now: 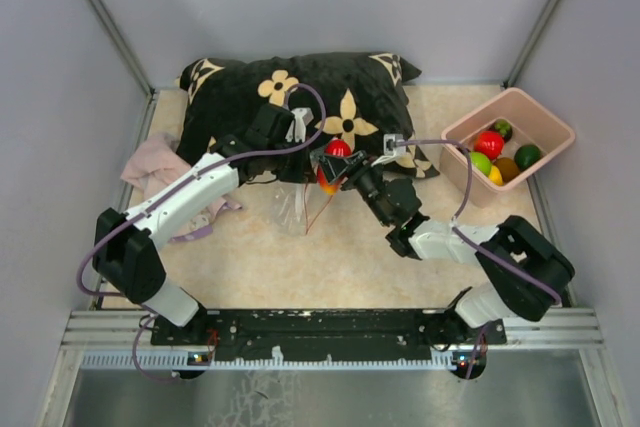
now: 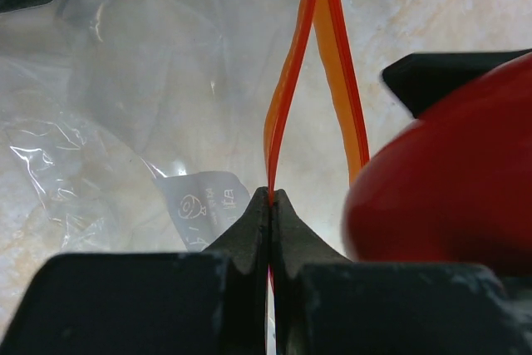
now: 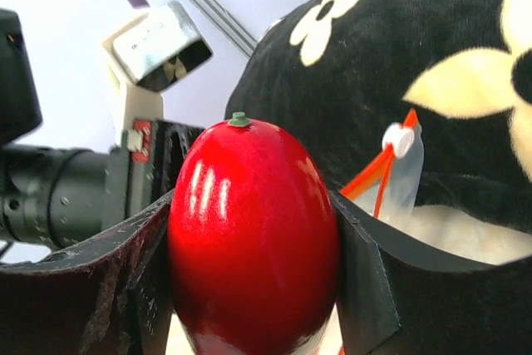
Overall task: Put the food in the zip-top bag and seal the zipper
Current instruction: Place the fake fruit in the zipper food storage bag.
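My left gripper [image 2: 272,199] is pinched tight on the orange zipper [image 2: 287,97] of the clear bag [image 2: 125,72], its strips parted, while my right gripper [image 3: 253,247] clasps a red toy fruit [image 3: 249,189] just beside that mouth.

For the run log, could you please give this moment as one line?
left pincer: shut on zipper, zip-top bag mouth parted | right pincer: holds red toy fruit near mouth | pink bin: more food

left hand [image 2: 271,202] pinched tight; right hand [image 3: 253,247] gripping wide.
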Controlling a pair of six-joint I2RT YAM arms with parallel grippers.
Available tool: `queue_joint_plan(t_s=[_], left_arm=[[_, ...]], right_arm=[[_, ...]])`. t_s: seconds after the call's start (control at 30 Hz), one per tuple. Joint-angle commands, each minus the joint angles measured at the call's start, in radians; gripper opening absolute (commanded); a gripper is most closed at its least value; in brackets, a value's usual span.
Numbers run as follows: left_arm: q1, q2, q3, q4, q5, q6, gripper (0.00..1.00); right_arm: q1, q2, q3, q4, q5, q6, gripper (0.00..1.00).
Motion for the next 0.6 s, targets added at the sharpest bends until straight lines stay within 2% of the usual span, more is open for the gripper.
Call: queue_joint_plan(t_s=[0.0, 0.57], left_arm=[[-0.012, -0.017, 0.026, 0.069, 0.069, -0.045, 0.0], [-0.019, -0.083, -0.032, 0.185, 0.155, -0.138, 0.0]], right_arm=[[0.02, 0.04, -0.043, 0.246, 0.058, -0.042, 0.25], [0.031, 0.126, -0.225, 0.526, 0.09, -0.152, 0.25]])
